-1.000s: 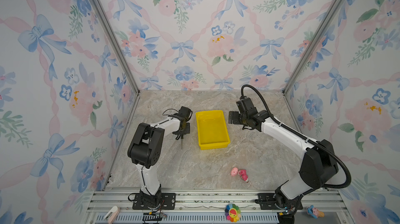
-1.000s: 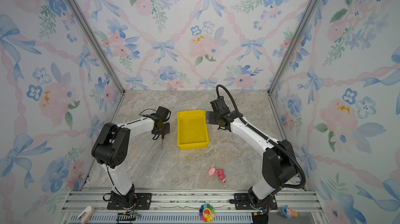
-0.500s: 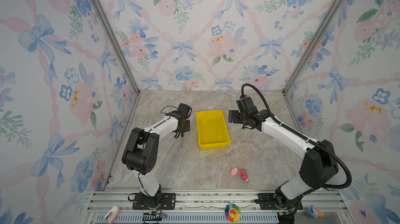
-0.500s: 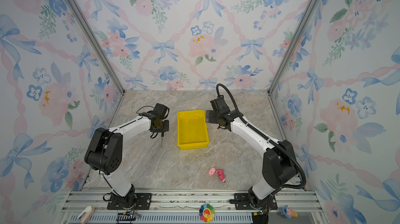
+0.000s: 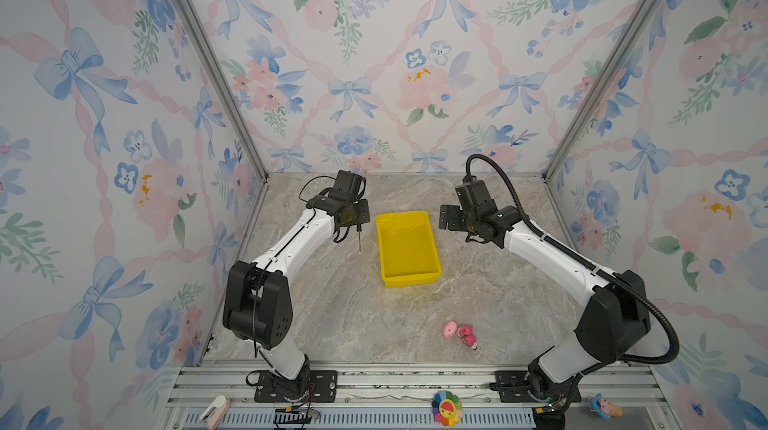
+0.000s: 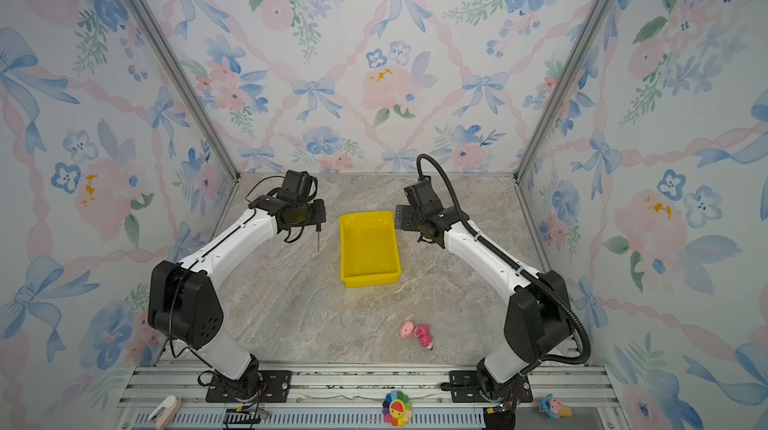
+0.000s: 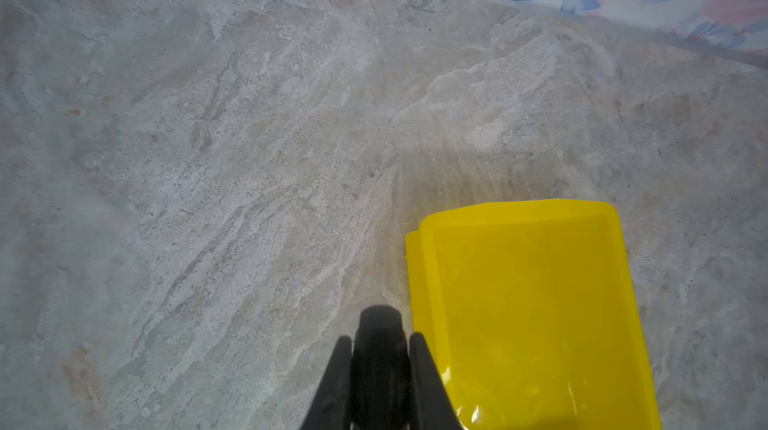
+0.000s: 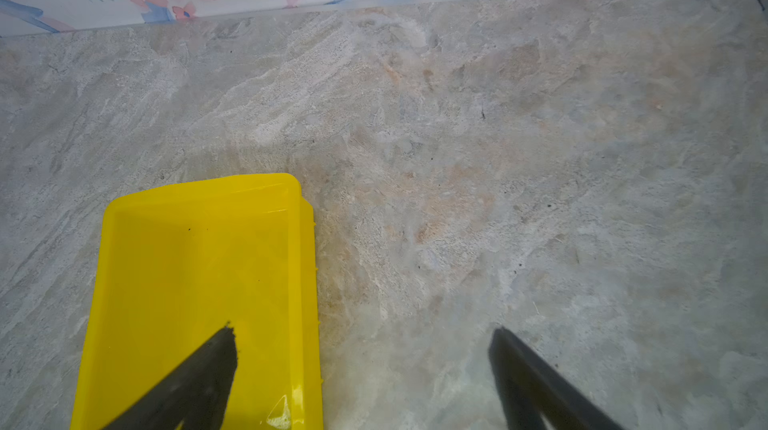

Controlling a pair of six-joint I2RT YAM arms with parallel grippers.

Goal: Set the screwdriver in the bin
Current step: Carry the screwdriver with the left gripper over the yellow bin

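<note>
The screwdriver [image 5: 359,241] hangs upright with its thin shaft pointing down, just left of the bin's far left corner and above the table. My left gripper [image 5: 357,222] is shut on its black handle [image 7: 380,349], and both fingers press its sides in the left wrist view. The yellow bin [image 5: 407,249] lies empty mid-table in both top views [image 6: 368,249], and both wrist views show part of it [image 7: 528,303] [image 8: 199,266]. My right gripper [image 5: 448,218] hovers open at the bin's far right corner with nothing between its fingers [image 8: 365,330].
A small pink toy [image 5: 459,330] lies on the marble table [image 5: 332,316] in front of the bin. A colourful flower toy [image 5: 446,407] and a white object [image 5: 214,407] sit on the front rail. Floral walls close in the back and both sides.
My left gripper has risen and moved back and slightly right towards the bin, carrying the screwdriver. The right arm has moved only slightly.
</note>
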